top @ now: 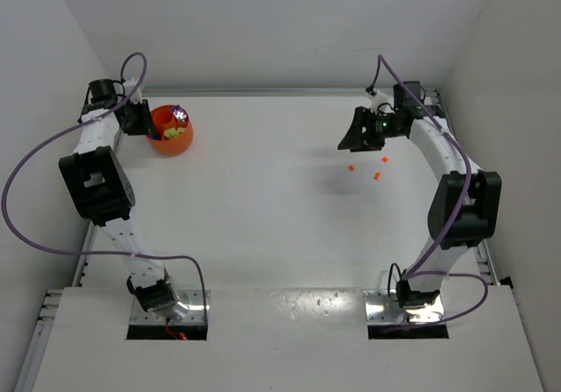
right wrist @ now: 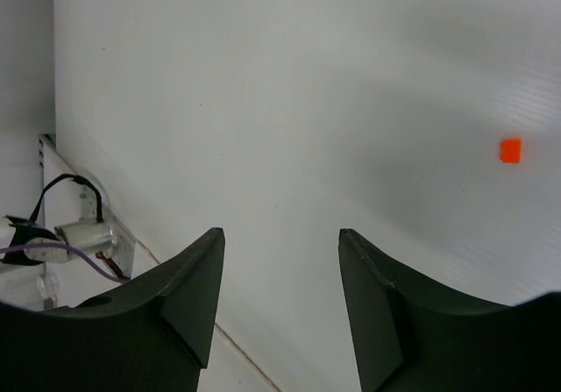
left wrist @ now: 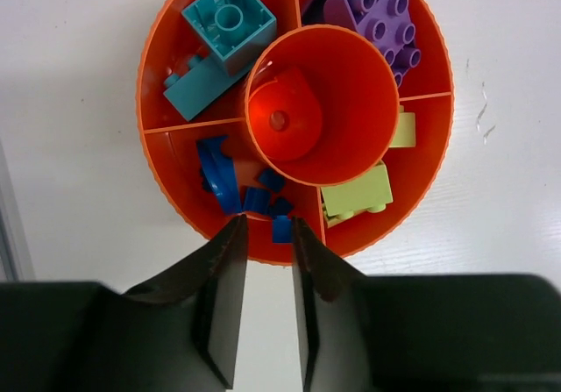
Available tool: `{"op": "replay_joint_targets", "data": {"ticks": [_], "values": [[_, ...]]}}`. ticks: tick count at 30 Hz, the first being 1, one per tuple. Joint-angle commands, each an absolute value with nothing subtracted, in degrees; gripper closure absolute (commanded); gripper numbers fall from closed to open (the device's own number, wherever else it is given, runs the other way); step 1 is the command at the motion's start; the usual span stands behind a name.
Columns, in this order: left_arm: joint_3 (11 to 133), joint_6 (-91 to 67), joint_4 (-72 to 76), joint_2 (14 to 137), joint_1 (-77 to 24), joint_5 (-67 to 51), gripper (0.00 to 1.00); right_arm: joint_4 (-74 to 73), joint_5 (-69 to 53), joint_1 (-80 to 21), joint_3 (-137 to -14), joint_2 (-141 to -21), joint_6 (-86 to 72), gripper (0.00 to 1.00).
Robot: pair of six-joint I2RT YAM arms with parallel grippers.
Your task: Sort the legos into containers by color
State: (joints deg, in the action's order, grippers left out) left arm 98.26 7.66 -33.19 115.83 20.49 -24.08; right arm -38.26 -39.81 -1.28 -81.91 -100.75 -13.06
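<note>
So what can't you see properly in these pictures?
- Top view: the bowl is too small to tell its bricks apart.
- Top view: the loose orange bricks are specks, shape unclear.
- Left wrist view: the purple brick is cut off by the top edge.
- Left wrist view: the middle cup hides part of the yellow-green bricks.

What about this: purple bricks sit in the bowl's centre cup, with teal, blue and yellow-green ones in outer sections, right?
No. The left wrist view shows an orange piece in the centre cup; the purple bricks sit in an outer section too.
</note>
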Motion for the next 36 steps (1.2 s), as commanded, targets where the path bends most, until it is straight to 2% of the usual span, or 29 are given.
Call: {"op": "replay_joint_targets", "data": {"ticks": [1,12,18,34,36], "values": [[100.5,7.0,-32.2,115.8,20.0,-24.0,0.67,-37.8,-39.7,-1.6,-82.3,-100.1,-12.1,0.44],[102.6,6.5,-32.2,115.8,20.0,-24.0,0.62,-37.3,-39.2,-2.1,-81.7,-100.1,-12.1,0.44],[102.6,6.5,-32.2,114.8,20.0,-23.5,0.55,-37.3,-39.2,-2.1,-81.2,-99.6,-12.1,0.44],[100.3,7.8,-33.0,115.4,18.9,-17.2,0.55,-37.3,-39.2,-2.1,-81.2,-99.1,-12.1,0.44],[99.7,7.8,-33.0,115.4,18.9,-17.0,0.61,-37.3,-39.2,-2.1,-81.2,-99.1,-12.1,0.44]]}}
